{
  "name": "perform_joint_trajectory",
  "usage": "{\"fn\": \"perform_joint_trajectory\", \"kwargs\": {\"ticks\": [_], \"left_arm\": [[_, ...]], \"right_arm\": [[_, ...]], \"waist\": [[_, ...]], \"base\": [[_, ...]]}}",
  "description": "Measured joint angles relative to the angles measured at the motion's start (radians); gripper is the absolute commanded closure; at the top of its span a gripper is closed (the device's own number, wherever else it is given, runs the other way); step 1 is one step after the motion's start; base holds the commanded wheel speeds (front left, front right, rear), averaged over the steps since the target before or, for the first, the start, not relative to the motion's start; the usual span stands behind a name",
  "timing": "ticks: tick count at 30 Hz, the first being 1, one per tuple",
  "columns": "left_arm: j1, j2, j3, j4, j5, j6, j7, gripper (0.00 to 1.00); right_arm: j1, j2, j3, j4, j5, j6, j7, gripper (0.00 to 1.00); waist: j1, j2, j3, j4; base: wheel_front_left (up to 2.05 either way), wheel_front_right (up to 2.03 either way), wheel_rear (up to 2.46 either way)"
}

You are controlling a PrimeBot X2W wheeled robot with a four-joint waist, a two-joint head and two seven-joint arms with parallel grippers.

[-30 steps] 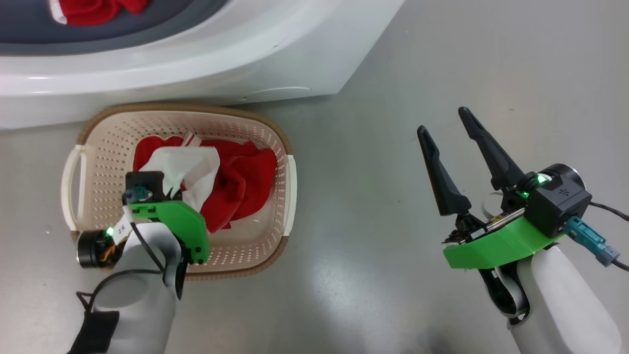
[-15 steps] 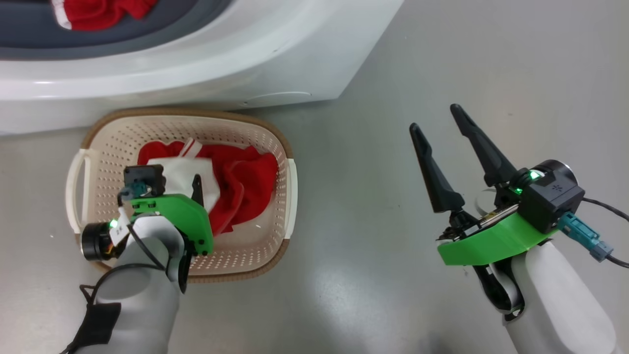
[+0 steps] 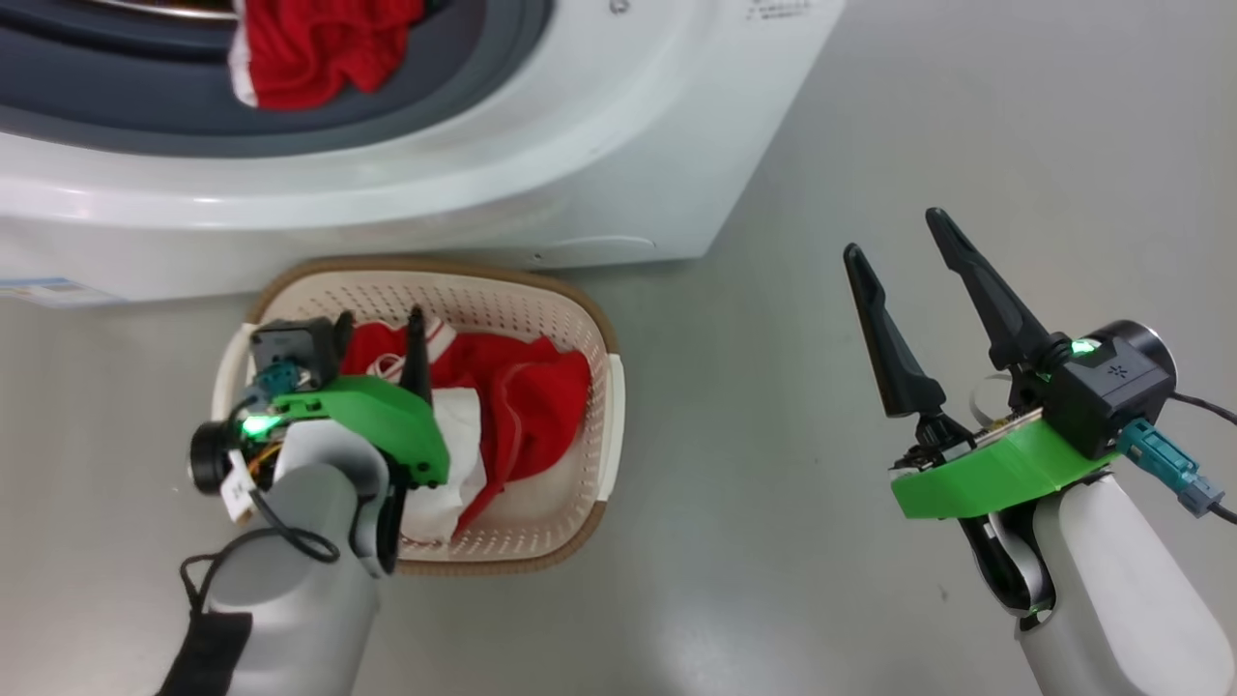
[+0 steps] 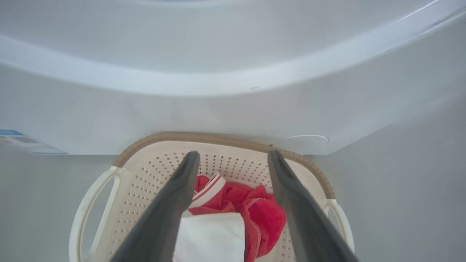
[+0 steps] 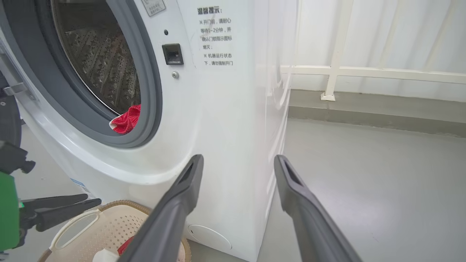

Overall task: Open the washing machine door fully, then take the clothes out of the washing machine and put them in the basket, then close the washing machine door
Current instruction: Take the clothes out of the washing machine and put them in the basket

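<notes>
The white washing machine [image 3: 541, 184] stands with its drum open, and a red garment with white trim [image 3: 309, 48] lies on the grey rubber ring. A dark sliver of the washing machine door [image 5: 7, 120] shows beside its metal hinge. On the floor in front sits the cream basket [image 3: 591, 329], holding red and white clothes [image 3: 527, 406]. My left gripper [image 3: 379, 324] hangs open just above those clothes, its fingers [image 4: 171, 203] apart and empty. My right gripper [image 3: 894, 237] is open over bare floor to the right of the basket, holding nothing.
Grey floor [image 3: 966, 116] stretches to the right of the machine. A white railing [image 5: 364, 71] and a low kerb run along the wall behind it. A small blue label [image 3: 48, 288] is stuck low on the machine's front.
My left gripper has opened and let the red and white garment drop into the basket, then risen a little. The head camera has tilted up, showing more of the drum.
</notes>
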Motion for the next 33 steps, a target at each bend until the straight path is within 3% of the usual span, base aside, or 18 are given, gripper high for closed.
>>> {"fn": "perform_joint_trajectory", "kwargs": {"ticks": [4, 18, 33], "left_arm": [[0.058, 0.001, 0.008, -0.147, 0.028, 0.006, 0.0, 0.0], [0.31, 0.026, 0.065, -0.471, 0.092, 0.005, 0.0, 0.0], [0.516, 0.057, 0.121, -0.74, 0.153, -0.006, 0.0, 0.0]], "right_arm": [[0.038, 0.002, -0.019, 0.008, -0.019, 0.0, 0.0, 0.0], [0.135, 0.023, -0.069, 0.049, -0.035, 0.0, 0.0, 0.0], [0.229, 0.025, -0.131, 0.031, -0.054, 0.0, 0.0, 0.0]], "waist": [[0.0, 0.0, -0.042, 0.015], [0.0, 0.0, -0.222, 0.046], [0.0, 0.0, -0.368, 0.059]], "base": [[0.0, 0.0, 0.0], [0.0, 0.0, 0.0], [0.0, 0.0, 0.0]]}}
